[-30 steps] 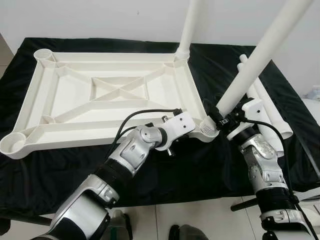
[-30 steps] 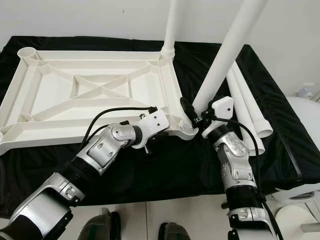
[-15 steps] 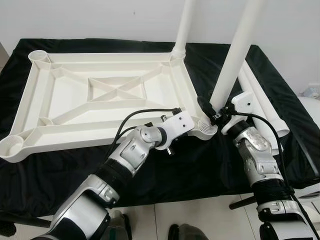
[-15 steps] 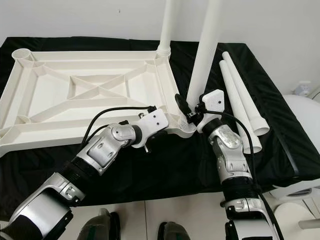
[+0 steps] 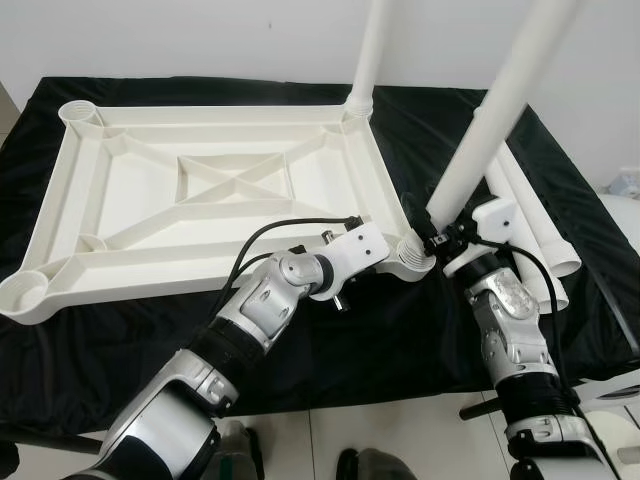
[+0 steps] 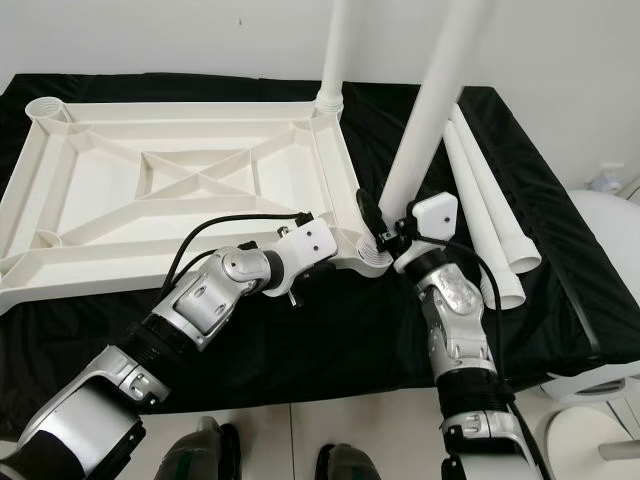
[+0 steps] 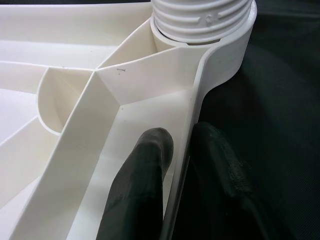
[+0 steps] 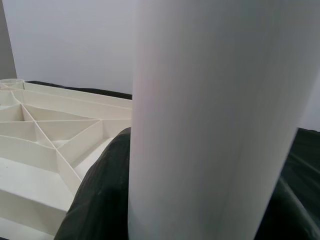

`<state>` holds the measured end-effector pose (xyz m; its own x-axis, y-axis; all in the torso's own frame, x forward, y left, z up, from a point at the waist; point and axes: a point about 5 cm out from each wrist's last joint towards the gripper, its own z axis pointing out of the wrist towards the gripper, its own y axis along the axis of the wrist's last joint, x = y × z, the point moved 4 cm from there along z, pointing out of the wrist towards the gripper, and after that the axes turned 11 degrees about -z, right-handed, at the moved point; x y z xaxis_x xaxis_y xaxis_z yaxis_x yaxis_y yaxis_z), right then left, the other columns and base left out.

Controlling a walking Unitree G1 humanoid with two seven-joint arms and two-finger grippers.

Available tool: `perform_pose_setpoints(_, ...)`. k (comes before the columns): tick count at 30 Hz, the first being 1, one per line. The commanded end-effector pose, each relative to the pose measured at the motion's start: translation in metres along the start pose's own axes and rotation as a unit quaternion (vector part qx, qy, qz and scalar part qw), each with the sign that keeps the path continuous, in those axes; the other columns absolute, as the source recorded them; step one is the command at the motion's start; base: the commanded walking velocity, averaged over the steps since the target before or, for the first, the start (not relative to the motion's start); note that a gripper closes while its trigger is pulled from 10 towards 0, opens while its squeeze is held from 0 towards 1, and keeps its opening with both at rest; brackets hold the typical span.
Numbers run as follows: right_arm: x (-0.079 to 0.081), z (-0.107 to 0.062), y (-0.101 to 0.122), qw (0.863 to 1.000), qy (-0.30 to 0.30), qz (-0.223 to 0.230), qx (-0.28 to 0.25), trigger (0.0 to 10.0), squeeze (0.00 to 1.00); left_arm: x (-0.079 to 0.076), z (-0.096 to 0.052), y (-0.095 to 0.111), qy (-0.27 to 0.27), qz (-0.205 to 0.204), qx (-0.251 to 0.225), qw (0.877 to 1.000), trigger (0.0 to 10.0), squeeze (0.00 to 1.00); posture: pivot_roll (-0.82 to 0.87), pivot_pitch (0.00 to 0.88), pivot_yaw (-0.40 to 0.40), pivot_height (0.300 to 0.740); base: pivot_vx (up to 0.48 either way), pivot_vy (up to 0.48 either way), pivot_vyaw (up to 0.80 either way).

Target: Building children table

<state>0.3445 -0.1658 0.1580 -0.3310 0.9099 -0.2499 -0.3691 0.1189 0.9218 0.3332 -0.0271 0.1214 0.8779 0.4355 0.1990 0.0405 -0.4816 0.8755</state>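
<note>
Left claw (image 7: 172, 150) pinches tabletop (image 5: 150, 190) rim just beside threaded socket (image 5: 410, 260); right claw (image 5: 432, 236) clamps tilted leg tube (image 5: 490, 120) above socket.

Head views: bright, even indoor light, sharp throughout; white tabletop (image 5: 200, 190) near overexposed against black cloth (image 5: 120, 340), shadows faint. Silver arms carry small highlights. Left wrist view: crisp, soft shadows in ribs, fingers (image 7: 140, 195) slightly soft. Right wrist view: leg (image 8: 200, 120) close, blurred, pale glare.
</note>
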Motion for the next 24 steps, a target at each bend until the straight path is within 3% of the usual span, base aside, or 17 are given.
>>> perform_pose_setpoints(1,0.003,-0.042,-0.065,0.988,-0.023,0.047,0.148,10.0,0.00,0.004,-0.007,0.028,0.012,0.039,-0.043,0.998,10.0,0.00,0.01,0.077,-0.005,0.740,0.000,0.000,0.00)
perform_pose_setpoints(9,-0.002,-0.040,-0.069,0.985,-0.038,0.041,0.162,10.0,0.00,0.004,-0.006,0.029,0.012,0.040,-0.044,0.998,10.0,0.00,0.01,0.079,-0.002,0.740,0.000,0.000,0.00)
perform_pose_setpoints(24,-0.010,-0.014,-0.069,0.980,-0.010,0.030,0.198,10.0,0.00,0.006,-0.007,0.030,0.015,0.041,-0.044,0.998,10.0,0.00,0.02,0.081,-0.008,0.740,0.000,0.000,0.00)
